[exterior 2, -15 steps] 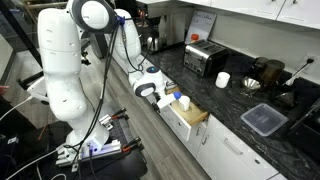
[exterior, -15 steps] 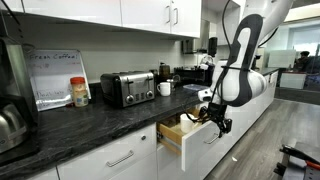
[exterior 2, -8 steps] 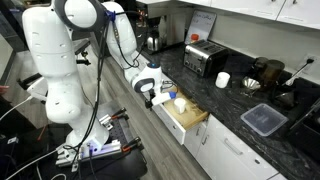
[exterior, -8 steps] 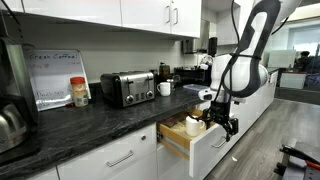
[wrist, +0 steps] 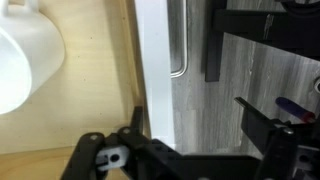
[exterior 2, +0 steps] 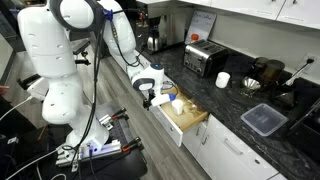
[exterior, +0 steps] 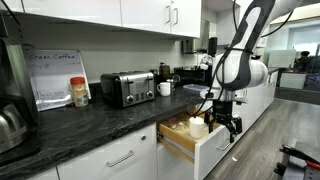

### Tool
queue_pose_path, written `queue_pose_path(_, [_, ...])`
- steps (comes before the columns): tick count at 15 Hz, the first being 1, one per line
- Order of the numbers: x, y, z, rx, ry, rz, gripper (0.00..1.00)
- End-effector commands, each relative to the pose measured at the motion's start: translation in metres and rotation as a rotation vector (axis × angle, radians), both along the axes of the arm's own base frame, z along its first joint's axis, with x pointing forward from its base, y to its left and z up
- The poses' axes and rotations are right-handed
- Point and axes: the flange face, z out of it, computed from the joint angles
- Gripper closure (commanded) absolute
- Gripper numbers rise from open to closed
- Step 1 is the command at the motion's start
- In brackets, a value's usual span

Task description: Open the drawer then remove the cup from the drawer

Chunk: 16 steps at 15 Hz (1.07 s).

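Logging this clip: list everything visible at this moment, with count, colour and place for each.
drawer: one, white front, wooden inside, open under the counter
cup: one, white, inside the drawer
mug: one, white, on the counter beside the toaster
toaster: one, silver and black, on the counter by the wall
jar: one, yellow contents, red lid, on the toaster's other side
tray: one, clear, on the counter
counter: one, dark
arm: one, white, above the drawer
gripper: one, black, open, at the drawer front
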Motion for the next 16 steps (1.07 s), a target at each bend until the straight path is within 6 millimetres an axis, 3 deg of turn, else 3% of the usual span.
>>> queue_pose_path(1, [0.018,-0.006,0.019,0.067,-0.008,0.053,0.00])
queue_pose_path(11, [0.088,0.000,0.064,0.249,0.009,0.414,0.00])
queue_pose_path(13, [0.098,-0.004,0.070,0.209,-0.011,0.383,0.00])
queue_pose_path(16, [0.112,-0.021,0.078,0.128,-0.096,0.184,0.00])
